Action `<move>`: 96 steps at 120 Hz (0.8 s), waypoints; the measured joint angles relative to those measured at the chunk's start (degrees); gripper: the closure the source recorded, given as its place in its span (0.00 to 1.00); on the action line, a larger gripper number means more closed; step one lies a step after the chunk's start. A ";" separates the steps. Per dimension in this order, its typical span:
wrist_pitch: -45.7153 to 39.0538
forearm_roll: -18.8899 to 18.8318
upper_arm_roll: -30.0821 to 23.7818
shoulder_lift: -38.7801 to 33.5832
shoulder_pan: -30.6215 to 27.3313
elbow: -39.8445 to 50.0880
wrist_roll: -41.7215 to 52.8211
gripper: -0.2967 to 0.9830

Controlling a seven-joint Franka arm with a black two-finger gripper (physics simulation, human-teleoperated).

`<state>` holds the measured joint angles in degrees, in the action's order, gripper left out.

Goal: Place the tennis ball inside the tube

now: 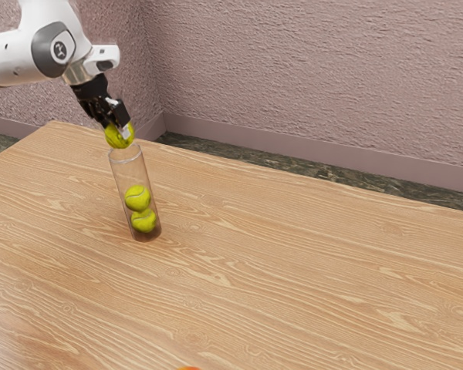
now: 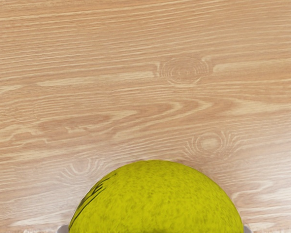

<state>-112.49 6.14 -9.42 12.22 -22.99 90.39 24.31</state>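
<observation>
The round, speckled yellow-green tennis ball (image 1: 117,139) has thin dark marks on it. The black two-finger gripper (image 1: 122,129) squeezes it from both sides, just above the tall, see-through tube (image 1: 130,174).

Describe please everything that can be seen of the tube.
The tube is tall, narrow, round and clear, like plastic or glass, with a thin rim and dark base. It stands upright on the table, open at the top, two stacked balls inside. My gripper holds a third ball close to the rim; whether they touch, I cannot tell.
</observation>
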 joint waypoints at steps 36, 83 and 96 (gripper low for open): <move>-0.21 0.40 0.00 -1.11 0.22 1.59 -0.75 0.37; 3.11 -1.54 -3.09 -4.22 0.05 2.09 -1.68 0.25; 7.19 -3.04 -6.19 -9.52 0.95 2.63 -2.77 0.24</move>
<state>-105.31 3.10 -15.62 2.70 -22.04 93.02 21.53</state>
